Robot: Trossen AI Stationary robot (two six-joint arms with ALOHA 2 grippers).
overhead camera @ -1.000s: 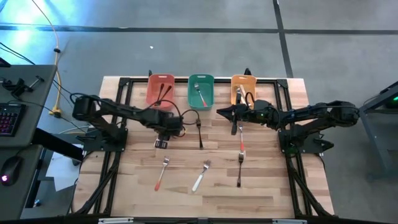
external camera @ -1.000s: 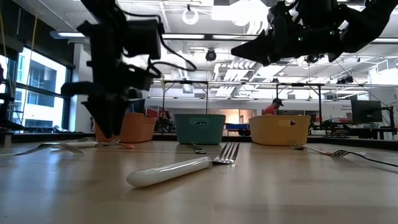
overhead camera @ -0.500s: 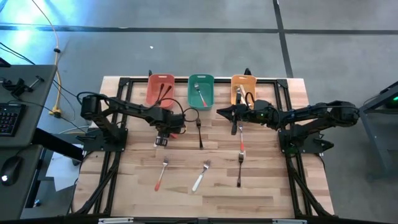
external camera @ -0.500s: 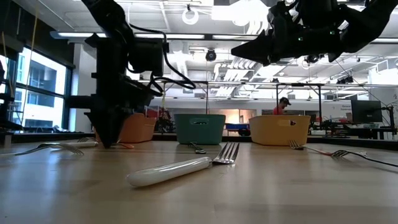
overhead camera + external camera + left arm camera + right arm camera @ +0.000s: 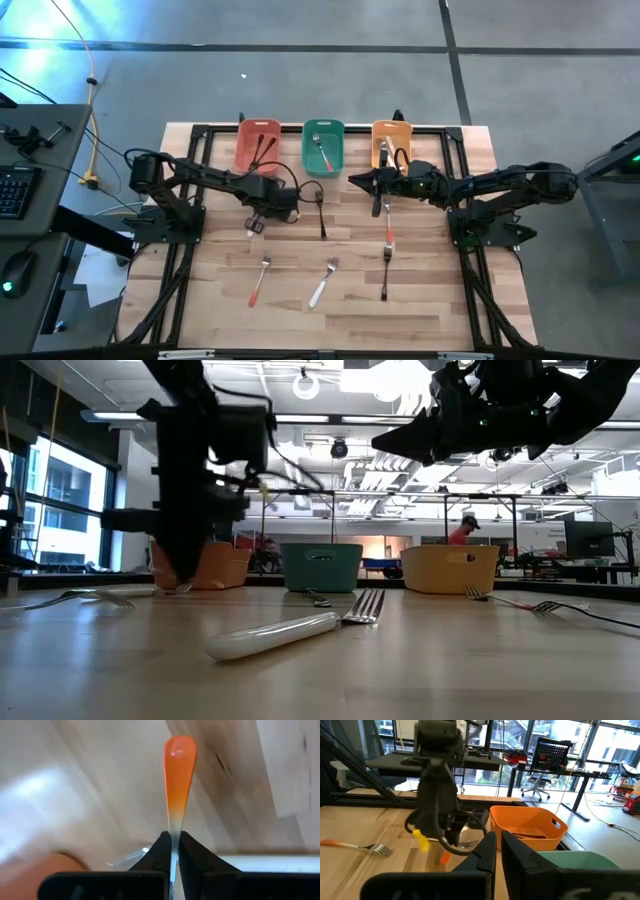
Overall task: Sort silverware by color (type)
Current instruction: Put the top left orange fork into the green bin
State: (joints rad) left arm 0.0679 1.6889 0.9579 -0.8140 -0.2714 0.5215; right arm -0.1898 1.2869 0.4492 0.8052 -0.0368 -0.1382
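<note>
two dark arms reach inward over the table. the left gripper hangs at the end of an arm stretched from the table's left edge, pointing straight down just in front of the red bin; its fingers are clamped on the metal neck of an orange-handled utensil, handle end sticking out past the fingertips (its head is hidden, so fork or spoon is unclear). below this gripper, toward the near edge, lie a red-handled fork and a white-handled fork. the right gripper is held level above the table, pointing toward the left arm, its fingers nearly together with nothing between them, just in front of the green bin and orange bin.
</note>
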